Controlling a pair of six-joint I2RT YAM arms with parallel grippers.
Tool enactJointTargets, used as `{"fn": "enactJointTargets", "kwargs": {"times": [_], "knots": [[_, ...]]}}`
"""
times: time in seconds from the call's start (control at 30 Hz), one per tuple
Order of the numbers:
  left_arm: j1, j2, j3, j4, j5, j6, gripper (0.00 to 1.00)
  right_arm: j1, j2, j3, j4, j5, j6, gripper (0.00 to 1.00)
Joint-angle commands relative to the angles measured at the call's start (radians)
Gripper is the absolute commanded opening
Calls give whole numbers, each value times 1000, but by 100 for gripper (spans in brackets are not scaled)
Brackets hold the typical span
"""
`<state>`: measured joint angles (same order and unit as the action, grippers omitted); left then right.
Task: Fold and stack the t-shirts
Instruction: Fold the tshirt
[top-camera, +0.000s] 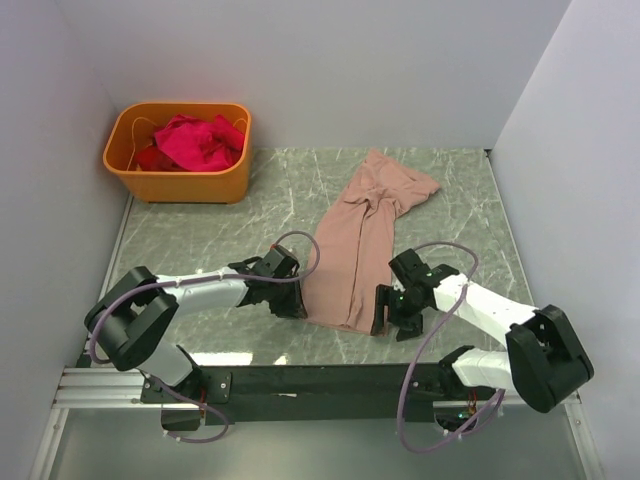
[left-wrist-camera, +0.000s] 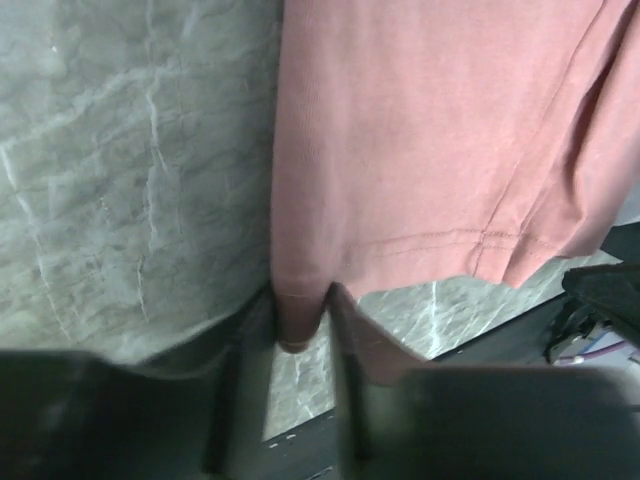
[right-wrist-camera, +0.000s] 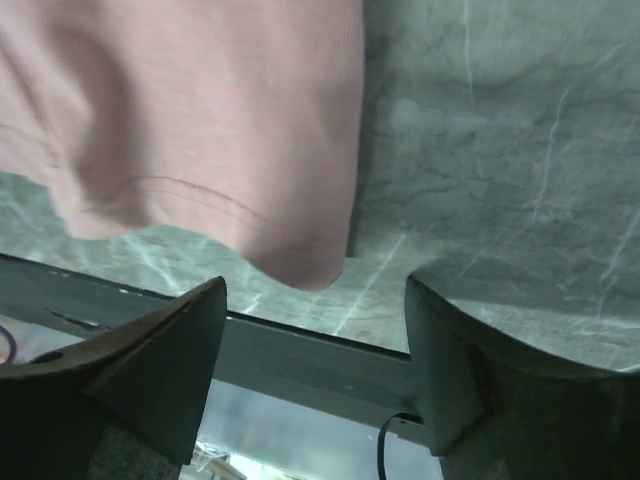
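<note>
A dusty pink-tan t-shirt lies bunched lengthwise in the middle of the table, its hem toward the near edge. My left gripper is at the hem's left corner, and in the left wrist view it is shut on that corner of the shirt. My right gripper is open just off the hem's right corner. In the right wrist view it is wide open, with the shirt corner ahead of the fingertips and not between them. Bright magenta t-shirts lie heaped in the tub.
The orange plastic tub stands at the back left corner. White walls enclose the left, back and right sides. The black rail of the arm bases runs along the table's near edge, close behind the hem.
</note>
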<state>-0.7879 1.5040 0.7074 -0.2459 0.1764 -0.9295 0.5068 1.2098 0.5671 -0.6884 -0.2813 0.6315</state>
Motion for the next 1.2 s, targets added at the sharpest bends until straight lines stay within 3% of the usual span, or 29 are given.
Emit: {"fn": "enactJointTargets", "kwargs": {"times": [0.0,0.03,0.17,0.3,0.37,0.47,0.7,0.97,1.17], "knots": [[-1,21,-16,20,24,35,21,18,30,-10,52,-12,11,74],[-1,13,-17,20,23,38,15,18,48,-10,72,-16,5,68],[-1,2,-16,7,29,38,1,21,109,0,95,-4,-10,59],[-8,-8,-23,0,32,15,1,25,132,-1,116,-33,-6,32],[-11,-19,-26,-7,22,-3,1,32,114,-13,118,-39,-6,25],[-24,-50,-45,0,17,-29,1,39,74,-42,128,-77,-6,0],[-62,-117,-62,-72,6,-95,1,119,-51,-145,84,-170,51,0],[-142,-241,-108,-173,75,-215,1,222,-364,-289,131,-366,306,0],[-151,-265,-51,-201,35,-209,1,228,-403,-270,101,-329,309,0]]}}
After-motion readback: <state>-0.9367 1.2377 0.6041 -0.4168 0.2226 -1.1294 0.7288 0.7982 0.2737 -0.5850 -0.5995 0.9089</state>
